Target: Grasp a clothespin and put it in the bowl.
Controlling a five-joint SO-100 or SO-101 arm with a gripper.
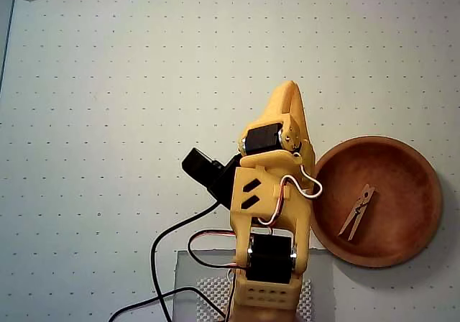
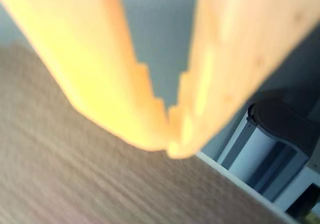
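Clothespin (image 1: 357,212) lies in bowl (image 1: 431,228); fingers (image 2: 125,94) pressed together, w/ nothing between.

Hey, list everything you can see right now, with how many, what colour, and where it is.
clothespin: one, light-tan wood, lying inside the bowl, in the overhead view.
bowl: one, reddish-brown wood, right of the arm on the table.
table: one, pale with a dot grid, under everything.
mat: one, grey, bottom edge under the arm's base.
cables: several, black, red and white, left of the base and along the arm.
arm: one, yellow with black motors, bottom centre.
gripper: one, yellow, jaws closed tip to tip, holding nothing, in the wrist view.
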